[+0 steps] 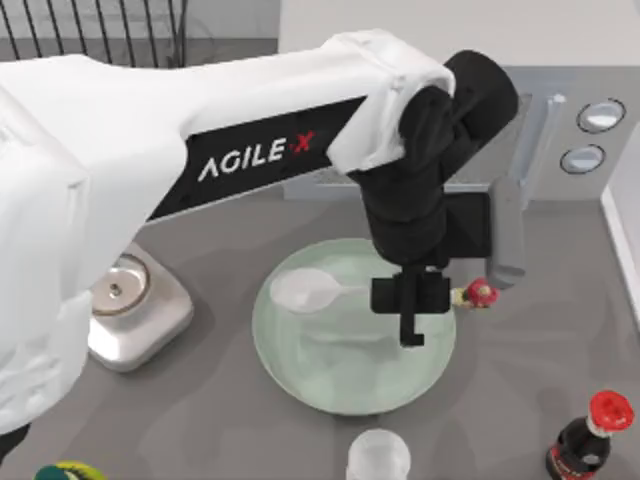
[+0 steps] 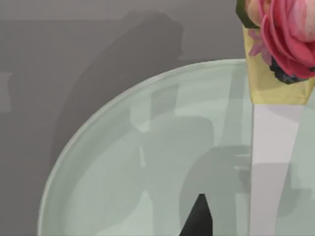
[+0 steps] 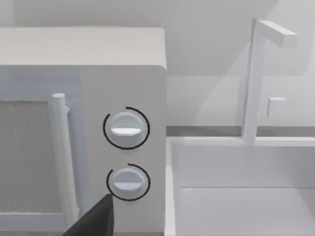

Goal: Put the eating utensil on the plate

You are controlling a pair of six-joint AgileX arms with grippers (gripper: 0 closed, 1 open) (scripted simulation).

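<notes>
Your left gripper point(image 1: 412, 318) hangs over the right part of the plate point(image 1: 300, 350), directly above the thin handle of the spoon point(image 1: 305, 290). The spoon is over the far half of the plate: its oval bowl is inside the rim on the left side, and its handle goes to the right, so the red knob point(image 1: 480, 293) reaches past the right rim and stands over the desk point(image 1: 200, 420). I cannot tell whether the fingers are spread or pressed together, because the gripper body hides them and the handle below.

So I cannot say whether the spoon is still held or already laid down, nor whether the step now is to carry it or to release it. Once it is laid down, let the fingers spread fully before you lift, and then go straight up. A pull to the side could catch the handle and turn the spoon, and an overhanging knob could then drag it off the rim.

For room: the silver scale point(image 1: 135, 315) stands at the left, well apart from the plate. A translucent cup point(image 1: 378, 458) is just near the front rim, and a dark bottle with a red cap point(image 1: 585, 440) stands at the near right. The microwave point(image 3: 83, 128) is far right. Your right gripper point(image 3: 93, 221) is parked, facing the microwave. So upward is the most open way.
</notes>
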